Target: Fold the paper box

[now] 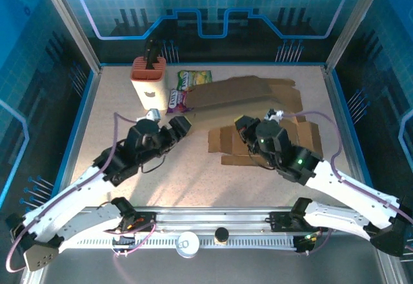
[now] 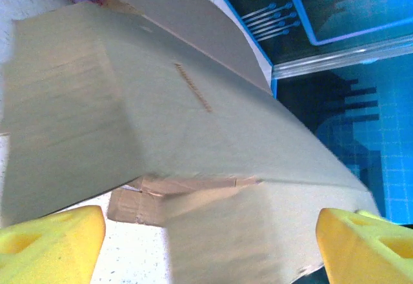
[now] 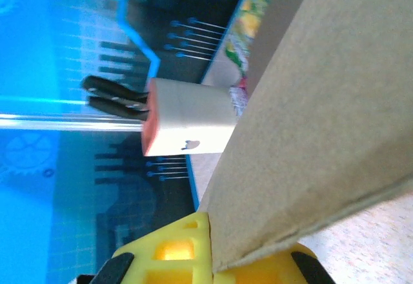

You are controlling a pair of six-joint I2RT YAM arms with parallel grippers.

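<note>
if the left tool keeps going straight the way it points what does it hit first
The paper box: its cardboard panel lies right ahead of the open left tool, probably close.

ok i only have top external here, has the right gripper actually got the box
Observer: It looks so. On the right wrist camera, an edge of the paper box sits pinched in the right gripper.
Operator: and the left, holding anything
Observer: No. On the left wrist camera, the left gripper is wide open and pointed at a box panel.
Operator: any marks on that panel
Observer: A short dashed line runs diagonally across it.
</note>
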